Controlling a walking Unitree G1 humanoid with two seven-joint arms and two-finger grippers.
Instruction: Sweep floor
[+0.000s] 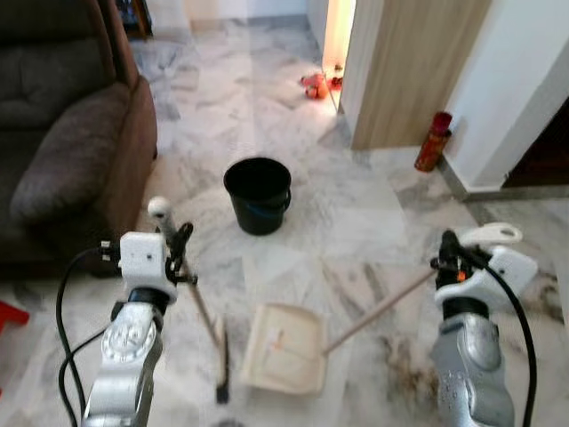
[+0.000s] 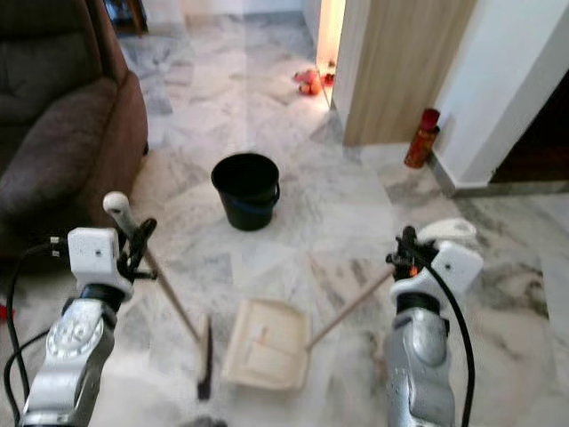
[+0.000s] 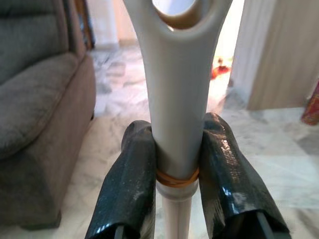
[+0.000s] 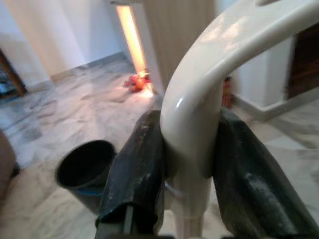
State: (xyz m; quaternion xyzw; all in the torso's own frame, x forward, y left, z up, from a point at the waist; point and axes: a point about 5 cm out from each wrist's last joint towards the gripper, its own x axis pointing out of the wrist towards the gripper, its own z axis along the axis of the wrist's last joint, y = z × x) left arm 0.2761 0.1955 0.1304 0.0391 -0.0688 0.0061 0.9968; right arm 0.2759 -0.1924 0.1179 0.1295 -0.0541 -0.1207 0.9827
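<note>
**Supervisor:** Report end effector status.

**Operator:** I see the left end effector (image 1: 178, 245) at lower left of the head views. Its two black fingers (image 3: 130, 194) are clamped on the pale grip of the broom (image 1: 206, 325), one finger on each side, in contact. The broom handle slopes down toward lower centre, and its dark head rests on the marble floor (image 1: 356, 222).

**Supervisor:** And the right side?

**Operator:** The right end effector (image 1: 451, 258) sits at lower right. Its fingers (image 4: 137, 169) are pinched on the cream looped grip of the dustpan (image 1: 284, 347). The wooden pole runs diagonally down and to the left from that grip to the pan. The pan lies flat on the floor at lower centre, just beside the broom head, on its right.

**Supervisor:** Surroundings?

**Operator:** A black bucket (image 1: 258, 193) stands upright at centre frame, above the dustpan and apart from it. A brown sofa (image 1: 62, 133) occupies the upper left. A red canister (image 1: 433, 140) stands at upper right near the wall base, next to a wooden panel (image 1: 413, 62). Small orange items (image 1: 313, 85) lie at the lit doorway, top centre; I cannot identify them. Dark smudges mark the floor at lower right.
</note>
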